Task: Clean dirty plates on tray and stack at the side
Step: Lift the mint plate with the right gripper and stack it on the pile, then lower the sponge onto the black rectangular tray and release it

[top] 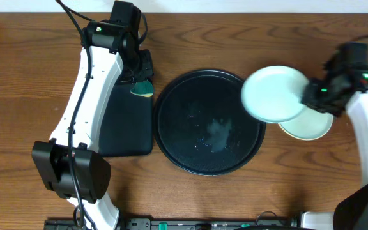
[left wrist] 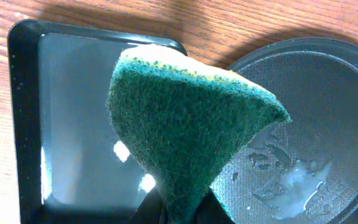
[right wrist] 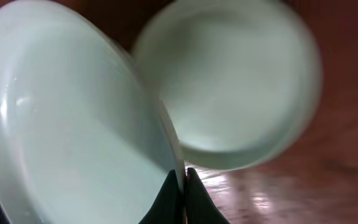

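Observation:
My right gripper (top: 313, 94) is shut on the rim of a pale mint-white plate (top: 272, 94) and holds it over the right edge of the round black tray (top: 190, 147); the plate fills the left of the right wrist view (right wrist: 73, 124). Another plate lies on the wood beneath it, to the right of the tray, also seen in the right wrist view (right wrist: 235, 81). The round tray holds only wet streaks. My left gripper (top: 140, 80) is shut on a green and yellow sponge (top: 143, 88), (left wrist: 185, 124) above the rectangular tray.
A smaller rectangular black tray (top: 128, 124) lies left of the round tray, also in the left wrist view (left wrist: 73, 112). The left arm runs down the table's left side. Bare wood lies at the far left and far right.

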`<control>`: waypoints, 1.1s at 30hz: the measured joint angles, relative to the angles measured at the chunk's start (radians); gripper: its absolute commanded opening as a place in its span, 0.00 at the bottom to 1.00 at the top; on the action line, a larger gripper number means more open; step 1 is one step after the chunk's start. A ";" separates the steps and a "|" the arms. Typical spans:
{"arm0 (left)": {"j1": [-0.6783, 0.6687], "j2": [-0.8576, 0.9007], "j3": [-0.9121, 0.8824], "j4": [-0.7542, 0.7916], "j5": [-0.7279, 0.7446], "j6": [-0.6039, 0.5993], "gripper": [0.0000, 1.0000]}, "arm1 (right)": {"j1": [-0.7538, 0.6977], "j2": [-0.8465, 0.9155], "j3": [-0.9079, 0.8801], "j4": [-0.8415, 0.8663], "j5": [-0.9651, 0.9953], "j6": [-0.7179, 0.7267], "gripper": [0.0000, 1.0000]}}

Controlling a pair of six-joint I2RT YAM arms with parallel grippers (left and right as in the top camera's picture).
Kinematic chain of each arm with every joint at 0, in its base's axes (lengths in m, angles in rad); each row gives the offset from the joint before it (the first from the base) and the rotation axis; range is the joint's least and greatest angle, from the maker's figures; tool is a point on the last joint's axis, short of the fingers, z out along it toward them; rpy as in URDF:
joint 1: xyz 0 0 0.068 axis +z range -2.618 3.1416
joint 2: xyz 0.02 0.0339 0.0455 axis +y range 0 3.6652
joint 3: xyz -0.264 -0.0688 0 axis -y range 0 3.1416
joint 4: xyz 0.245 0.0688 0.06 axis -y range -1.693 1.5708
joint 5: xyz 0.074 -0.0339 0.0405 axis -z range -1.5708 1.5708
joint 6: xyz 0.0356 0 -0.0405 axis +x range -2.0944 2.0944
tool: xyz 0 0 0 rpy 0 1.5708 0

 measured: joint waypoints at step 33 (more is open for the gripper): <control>0.002 0.000 0.000 -0.035 -0.030 0.000 0.08 | -0.233 0.000 -0.337 0.299 0.049 0.027 0.45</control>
